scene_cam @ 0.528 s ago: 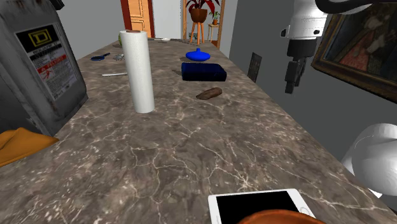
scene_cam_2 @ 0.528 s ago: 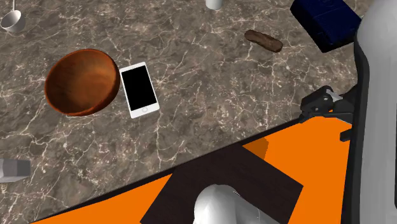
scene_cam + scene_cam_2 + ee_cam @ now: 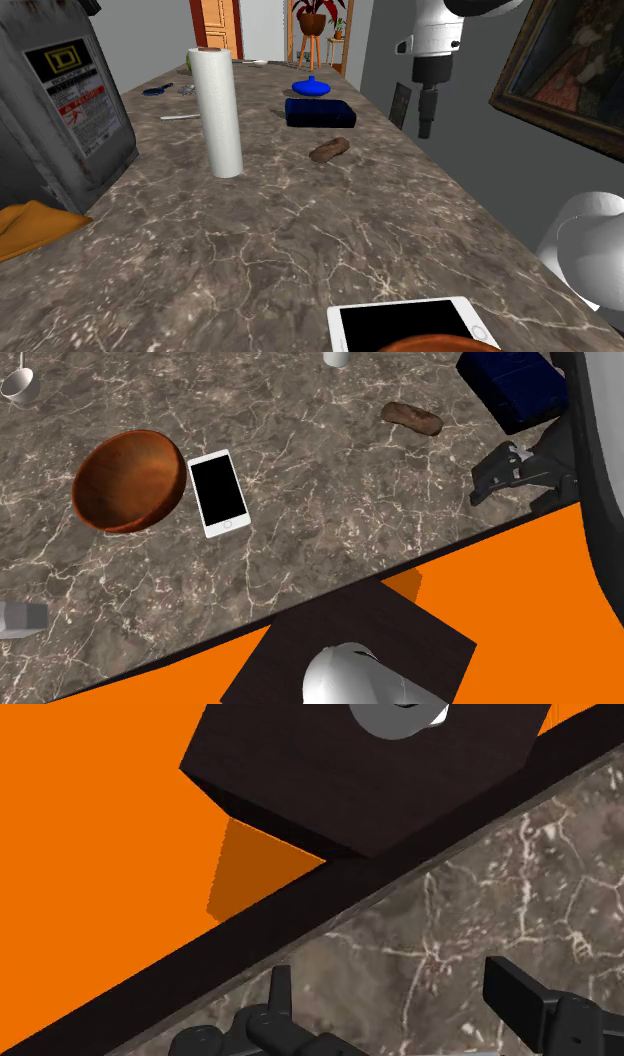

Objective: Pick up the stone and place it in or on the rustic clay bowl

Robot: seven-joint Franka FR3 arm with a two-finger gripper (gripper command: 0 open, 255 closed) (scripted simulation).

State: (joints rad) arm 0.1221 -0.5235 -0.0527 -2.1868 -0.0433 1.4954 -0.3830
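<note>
Parted and clasping nothing: black fingers (image 3: 516, 992) of the two-finger gripper (image 3: 425, 120), high above the edge of the veined brown marble countertop (image 3: 250, 240). Further in, flat on the marble and well apart, the elongated brown stone (image 3: 330, 149). Right beside a white phone (image 3: 218, 494), the reddish-brown clay bowl (image 3: 130, 480). Approach stage, seemingly. Next: swing over the stone, descend, close.

Grey walls (image 3: 470, 175), orange floor (image 3: 520, 612), marbled countertop (image 3: 280, 240), framed pic (image 3: 570, 70), wood door (image 3: 215, 22), potted plant (image 3: 312, 12) at back.
</note>
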